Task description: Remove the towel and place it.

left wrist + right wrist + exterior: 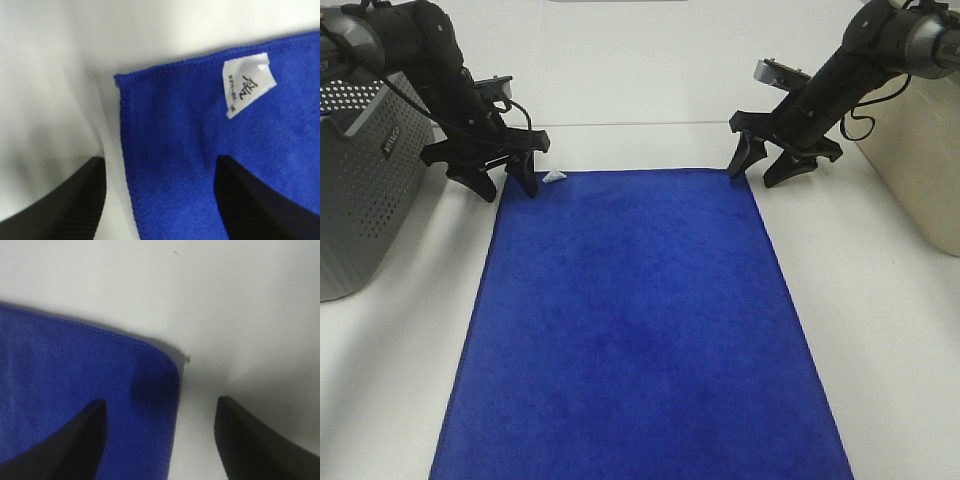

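Table: I see a white table (650,80), smooth and bright all over.
Towel: the blue towel (640,330) lies flat on the table, spread out with no folds. It looks soft and fuzzy. Its near end runs out of my high view. Its far edge is straight, with a stitched hem.
Tag: a small white tag (554,177) sits at the towel's far left corner. It has dark marks on it that I cannot read.
Left gripper: my left gripper (509,190) is at the towel's far left corner, close to the tag. Its jaws are wide apart and hold nothing. In the wrist view one finger (65,205) is over bare table just off the towel's side edge, and the other finger is over the towel. I cannot tell if the tips touch down.
Right gripper: my right gripper (753,177) is at the towel's far right corner. Its jaws are wide apart too, with nothing in them. One finger (55,445) is over the towel and the other is over bare table beside the towel's edge.
Basket: a grey basket (360,200) full of little holes stands to the left of the towel, near it but not touching.
Box: a tan box (920,170) stands to the right of the towel, well apart from it.
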### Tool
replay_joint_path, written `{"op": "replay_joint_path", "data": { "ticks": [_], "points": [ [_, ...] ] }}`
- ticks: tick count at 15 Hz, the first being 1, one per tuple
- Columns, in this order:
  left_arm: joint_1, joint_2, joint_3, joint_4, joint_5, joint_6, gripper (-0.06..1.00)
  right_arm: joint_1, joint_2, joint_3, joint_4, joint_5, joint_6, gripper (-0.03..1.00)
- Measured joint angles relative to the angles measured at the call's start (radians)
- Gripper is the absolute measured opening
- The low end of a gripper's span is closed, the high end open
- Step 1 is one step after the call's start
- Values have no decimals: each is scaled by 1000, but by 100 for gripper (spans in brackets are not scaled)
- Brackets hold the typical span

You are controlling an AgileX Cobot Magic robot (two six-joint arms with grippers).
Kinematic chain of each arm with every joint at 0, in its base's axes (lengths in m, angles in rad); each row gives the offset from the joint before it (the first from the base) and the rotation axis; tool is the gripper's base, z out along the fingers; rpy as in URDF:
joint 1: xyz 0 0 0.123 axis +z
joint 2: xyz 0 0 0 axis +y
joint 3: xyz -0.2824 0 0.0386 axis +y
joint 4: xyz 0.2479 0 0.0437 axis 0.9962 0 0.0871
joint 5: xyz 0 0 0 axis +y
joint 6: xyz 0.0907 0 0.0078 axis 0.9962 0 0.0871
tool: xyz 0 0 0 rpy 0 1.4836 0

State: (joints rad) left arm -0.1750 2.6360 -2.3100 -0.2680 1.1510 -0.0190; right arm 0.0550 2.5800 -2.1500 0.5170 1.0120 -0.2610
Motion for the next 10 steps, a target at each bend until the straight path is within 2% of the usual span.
{"op": "replay_joint_path", "data": {
  "ticks": [7,10],
  "points": [
    [-20,1,0,-15,-59,19,60,32,2,0,-5,-70,0,63],
    [-24,3,0,-57,-68,30,60,69,3,0,-13,-101,0,63]
  ]
}}
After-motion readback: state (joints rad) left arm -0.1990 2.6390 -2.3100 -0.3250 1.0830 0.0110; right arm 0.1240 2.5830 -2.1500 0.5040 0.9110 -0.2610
